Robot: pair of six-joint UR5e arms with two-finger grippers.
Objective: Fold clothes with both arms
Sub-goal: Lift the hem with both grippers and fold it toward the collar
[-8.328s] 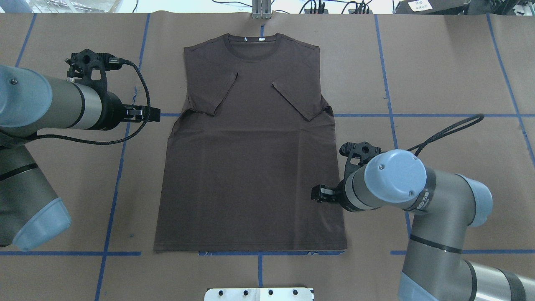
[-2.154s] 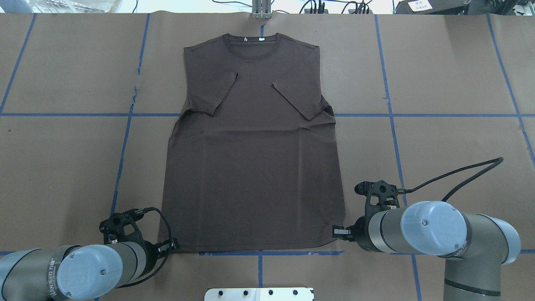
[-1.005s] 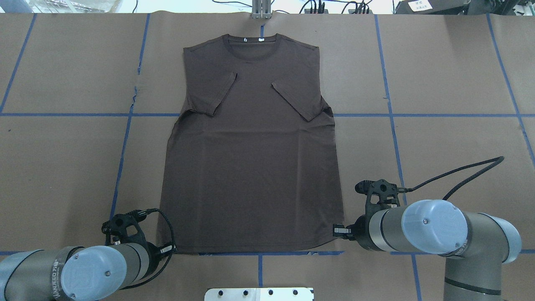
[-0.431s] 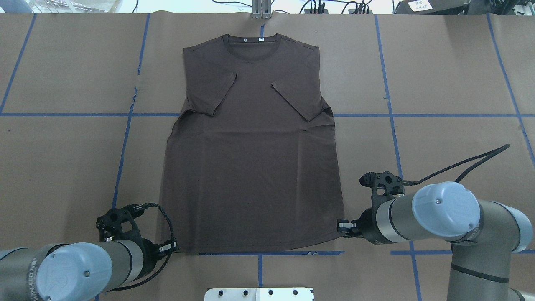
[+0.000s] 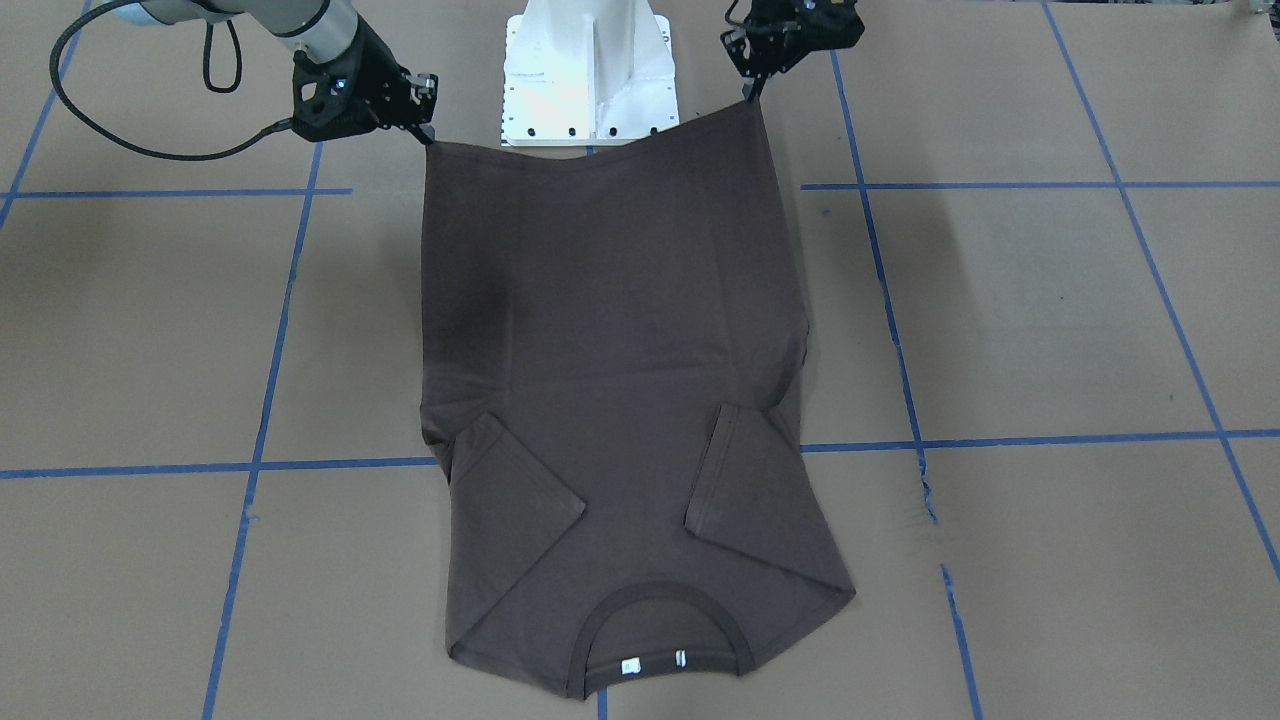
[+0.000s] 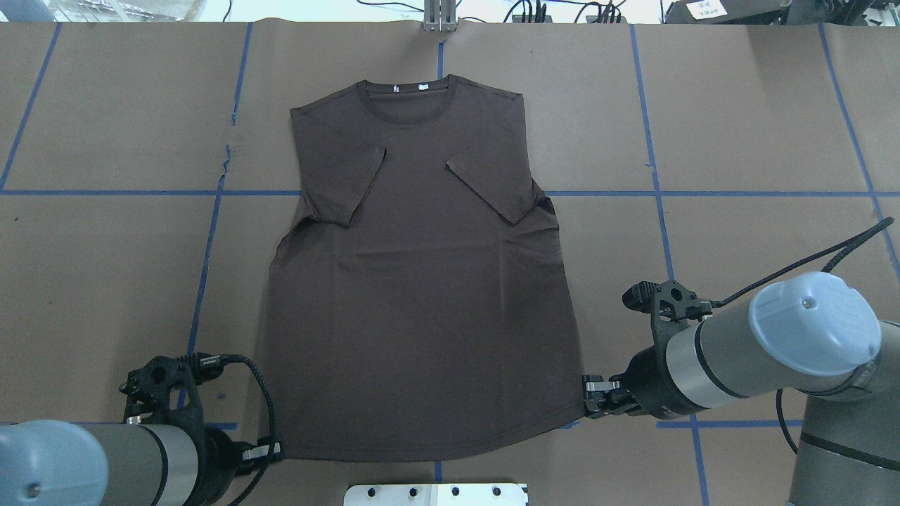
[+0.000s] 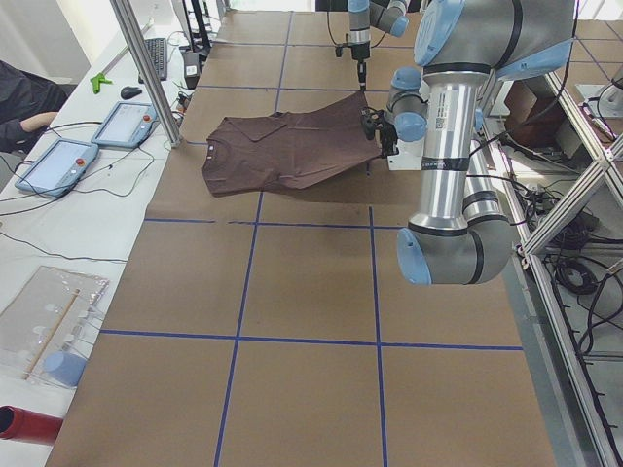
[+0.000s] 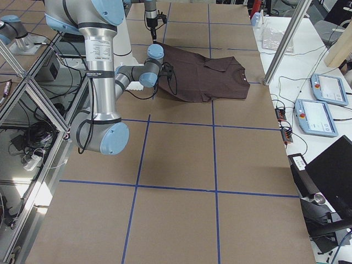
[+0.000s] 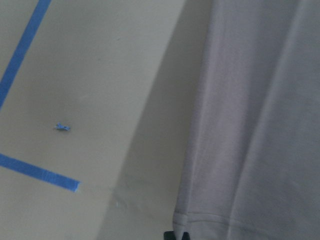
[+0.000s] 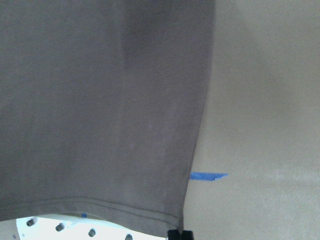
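You see a matt cloth T-shirt [image 6: 422, 302] on matt brown paper [image 6: 773, 105]; at 4 o'clock, the right arm [image 6: 714, 362] is smooth metal.

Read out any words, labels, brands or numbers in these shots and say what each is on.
No text reads clearly.
On the T-shirt, neck tags: marks too small to read.
At the overhead view's top right, a white label: blurred.
On the left arm and right arm, vertical print: too small to read.

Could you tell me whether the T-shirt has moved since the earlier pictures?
Yes. The T-shirt has slid toward the robot: its hem, earlier on the near blue tape line, now lies past it.
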